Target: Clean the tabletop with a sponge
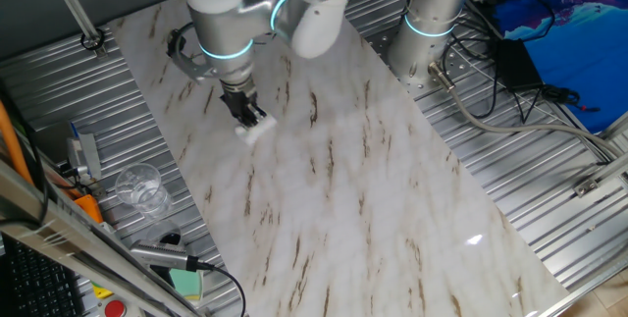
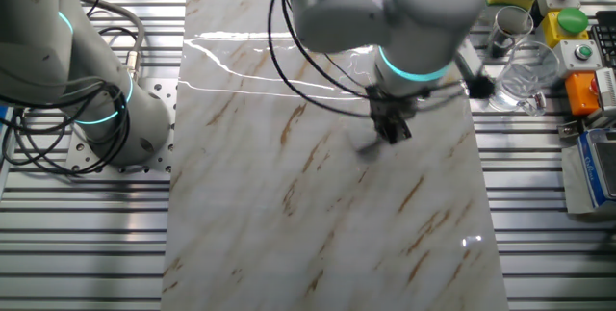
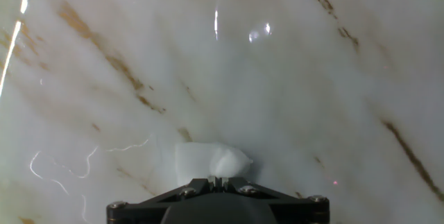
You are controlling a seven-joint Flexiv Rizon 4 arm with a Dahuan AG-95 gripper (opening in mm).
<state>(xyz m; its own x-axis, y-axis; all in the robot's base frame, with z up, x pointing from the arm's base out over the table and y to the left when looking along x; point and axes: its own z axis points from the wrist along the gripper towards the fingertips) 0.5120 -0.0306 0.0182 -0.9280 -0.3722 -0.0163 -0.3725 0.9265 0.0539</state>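
- One fixed view: the gripper point(image 1: 252, 118) points down at the far left part of the tabletop point(image 1: 392, 189), its fingers pinched on the sponge point(image 1: 258, 130), which rests on the marble. On the ribbed metal surface point(image 1: 530, 150) left of the slab lie a clear glass point(image 1: 140, 188), a green block point(image 1: 184, 282) and a metal cylinder point(image 1: 157, 255). Nothing lies on the marble near the sponge.
- The other fixed view: the arm's wrist point(image 2: 395, 12) covers the gripper point(image 2: 393, 130) from above; the sponge is hidden. The glass point(image 2: 525, 72) stands just right of the slab point(image 2: 318, 224), near a button box point(image 2: 568, 22).
- Hand view: the sponge point(image 3: 208, 161) protrudes beyond the gripper body point(image 3: 218, 200), pressed against the marble point(image 3: 291, 78); the fingers are closed on it, pads unseen.
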